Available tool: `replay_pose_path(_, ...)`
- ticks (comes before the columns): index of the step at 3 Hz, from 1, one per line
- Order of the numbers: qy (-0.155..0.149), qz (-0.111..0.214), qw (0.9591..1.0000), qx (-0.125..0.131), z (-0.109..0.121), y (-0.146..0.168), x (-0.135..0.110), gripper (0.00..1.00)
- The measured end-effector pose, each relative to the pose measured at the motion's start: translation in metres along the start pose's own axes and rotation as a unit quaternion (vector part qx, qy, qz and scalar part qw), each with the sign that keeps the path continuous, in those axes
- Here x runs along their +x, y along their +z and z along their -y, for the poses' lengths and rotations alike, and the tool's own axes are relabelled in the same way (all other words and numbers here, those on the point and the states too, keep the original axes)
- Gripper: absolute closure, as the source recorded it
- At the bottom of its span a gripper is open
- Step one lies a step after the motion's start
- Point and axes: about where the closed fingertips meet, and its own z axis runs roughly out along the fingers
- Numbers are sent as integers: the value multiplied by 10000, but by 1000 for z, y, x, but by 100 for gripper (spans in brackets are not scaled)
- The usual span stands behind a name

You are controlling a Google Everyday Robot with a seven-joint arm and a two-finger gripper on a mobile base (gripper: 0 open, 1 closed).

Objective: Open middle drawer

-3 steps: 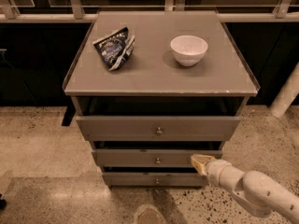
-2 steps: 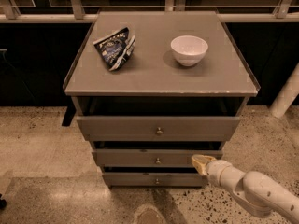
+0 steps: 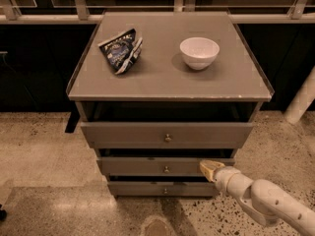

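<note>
The grey-brown flat-fronted wooden middle drawer [image 3: 133, 166], directly beneath the wider grey top drawer [image 3: 128, 134], seems barely out, and the tan-tipped white gripper [image 3: 210, 169], open or closed I cannot tell, sits at its right upper edge, so a straight outward pull likely comes next.

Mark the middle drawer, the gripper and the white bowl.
middle drawer [image 3: 140, 166]: camera view, front panel, left half.
gripper [image 3: 210, 169]: camera view, tan tip, at the drawer's right end.
white bowl [image 3: 199, 54]: camera view, outer wall.
</note>
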Motion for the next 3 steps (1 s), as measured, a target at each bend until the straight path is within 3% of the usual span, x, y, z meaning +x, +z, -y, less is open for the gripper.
replay_pose_path(2,-24,330,9992,203,31,40,-20,100)
replay_pose_path(3,-48,326,9991,270,44,60,-25,100)
